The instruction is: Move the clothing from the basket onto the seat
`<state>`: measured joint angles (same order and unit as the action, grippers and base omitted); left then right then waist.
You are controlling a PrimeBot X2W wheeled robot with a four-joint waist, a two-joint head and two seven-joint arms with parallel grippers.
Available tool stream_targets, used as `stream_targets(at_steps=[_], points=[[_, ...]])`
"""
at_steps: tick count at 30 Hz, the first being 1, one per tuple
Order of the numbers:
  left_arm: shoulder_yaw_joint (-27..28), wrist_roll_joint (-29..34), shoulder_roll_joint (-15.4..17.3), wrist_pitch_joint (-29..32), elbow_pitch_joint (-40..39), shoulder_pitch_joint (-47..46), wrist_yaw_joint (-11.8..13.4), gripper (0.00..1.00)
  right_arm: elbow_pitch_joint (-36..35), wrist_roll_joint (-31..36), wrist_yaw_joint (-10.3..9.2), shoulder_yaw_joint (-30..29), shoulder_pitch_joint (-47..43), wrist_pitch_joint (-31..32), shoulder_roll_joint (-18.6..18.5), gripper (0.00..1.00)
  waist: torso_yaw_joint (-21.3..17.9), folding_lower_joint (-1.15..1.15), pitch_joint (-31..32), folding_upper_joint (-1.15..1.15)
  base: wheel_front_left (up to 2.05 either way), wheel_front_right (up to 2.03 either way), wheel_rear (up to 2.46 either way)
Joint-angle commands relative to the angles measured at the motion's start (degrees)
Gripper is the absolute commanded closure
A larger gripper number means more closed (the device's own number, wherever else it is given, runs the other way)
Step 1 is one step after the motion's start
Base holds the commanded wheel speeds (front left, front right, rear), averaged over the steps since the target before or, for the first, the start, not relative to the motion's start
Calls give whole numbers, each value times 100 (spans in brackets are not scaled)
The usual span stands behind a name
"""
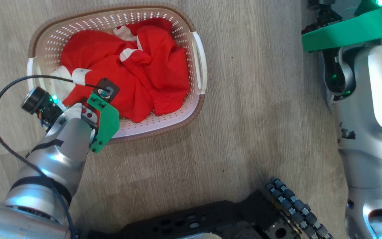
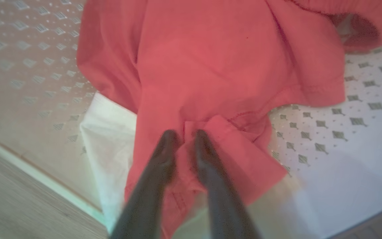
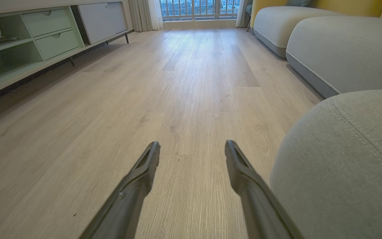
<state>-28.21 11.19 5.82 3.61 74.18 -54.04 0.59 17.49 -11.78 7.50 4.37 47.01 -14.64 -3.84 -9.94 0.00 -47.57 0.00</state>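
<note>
So: barely begun, by my reading. Nearest, at the lower middle of the left wrist view, the left gripper (image 2: 185,136) has its two dark fingers close together with a ridge of red cloth bunched between them. That is a pinch on a fold of the clothing (image 2: 211,59), though I cannot tell how firm. A white panel (image 2: 108,142) lies just left of that fold. The perforated floor of the basket (image 2: 360,109) shows at right; the fabric rests on it, not lifted. In the head view the whole red heap sits inside the basket at the upper left of the frame, filling most of it. The basket stands on the wooden floor (image 1: 260,116), with the left wrist over its lower-left corner. The right gripper (image 3: 192,146), lower middle of its own view, has fingers wide apart with nothing between them, above bare boards. The seat (image 3: 343,159) is the grey cushion at lower right of that view, just beside one finger; the part in view carries no cloth. Farther back are more grey cushions (image 3: 343,46) at upper right and a pale cabinet (image 3: 51,30) at upper left. Done: a first grip, at most. Left: lift, carry to the seat, release, and likely repeat until the basket is empty.
</note>
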Motion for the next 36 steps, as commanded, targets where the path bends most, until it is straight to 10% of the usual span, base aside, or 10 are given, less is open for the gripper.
stream_targets(at_steps=[1,36], points=[[44,22,186,47,-32,63,-20,100,-206,-61,-1,73,-118,-36,95,0,3,0,18,0,0,0,0],[-175,-2450,-293,-1828,-1214,732,-651,100,592,135,-1,111,-1073,-36,22,0,678,0,2505,0,0,0,0]])
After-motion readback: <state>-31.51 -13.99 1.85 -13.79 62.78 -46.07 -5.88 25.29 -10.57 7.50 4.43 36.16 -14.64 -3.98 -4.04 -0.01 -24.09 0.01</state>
